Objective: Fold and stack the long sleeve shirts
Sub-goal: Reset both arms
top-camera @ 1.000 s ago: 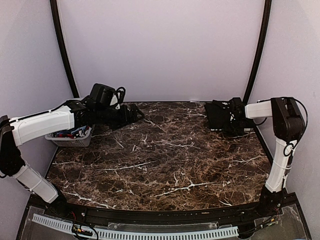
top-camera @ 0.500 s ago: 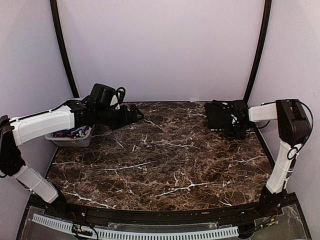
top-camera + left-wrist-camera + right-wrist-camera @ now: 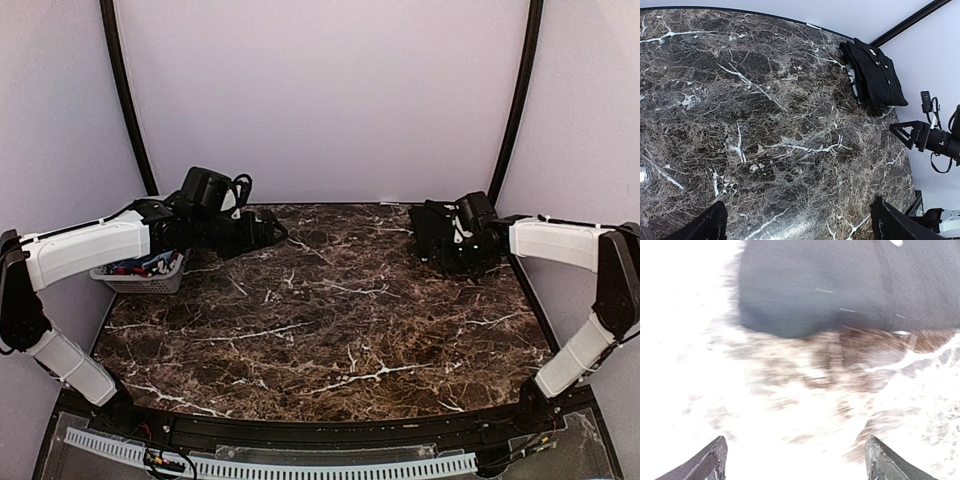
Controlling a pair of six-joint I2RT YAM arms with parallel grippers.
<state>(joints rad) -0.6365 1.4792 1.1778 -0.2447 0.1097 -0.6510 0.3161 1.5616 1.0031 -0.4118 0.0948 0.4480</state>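
Observation:
The long sleeve shirts lie folded in a stack (image 3: pixel 432 228) at the table's back right. The plain black shirt (image 3: pixel 876 75) with small white buttons is on top. A strip of the checked shirt (image 3: pixel 853 80) shows under its left edge. My right gripper (image 3: pixel 462 255) hovers just in front of the stack, open, with nothing between its fingers. In the right wrist view the black shirt (image 3: pixel 840 285) fills the blurred top, ahead of that gripper (image 3: pixel 796 462). My left gripper (image 3: pixel 272 230) hangs open and empty over the table's back left; the left wrist view shows its gripper (image 3: pixel 797 227) above bare marble.
A white lattice basket (image 3: pixel 140 272) with small items stands at the table's left edge, under the left arm. The dark marble table (image 3: pixel 330 320) has black poles at its back corners and close walls. The right gripper (image 3: pixel 910 135) shows in the left wrist view.
My right gripper has opened wider beside the shirt stack, and the right arm's elbow has dropped and swung outward. The stack stays put. The left arm has not moved.

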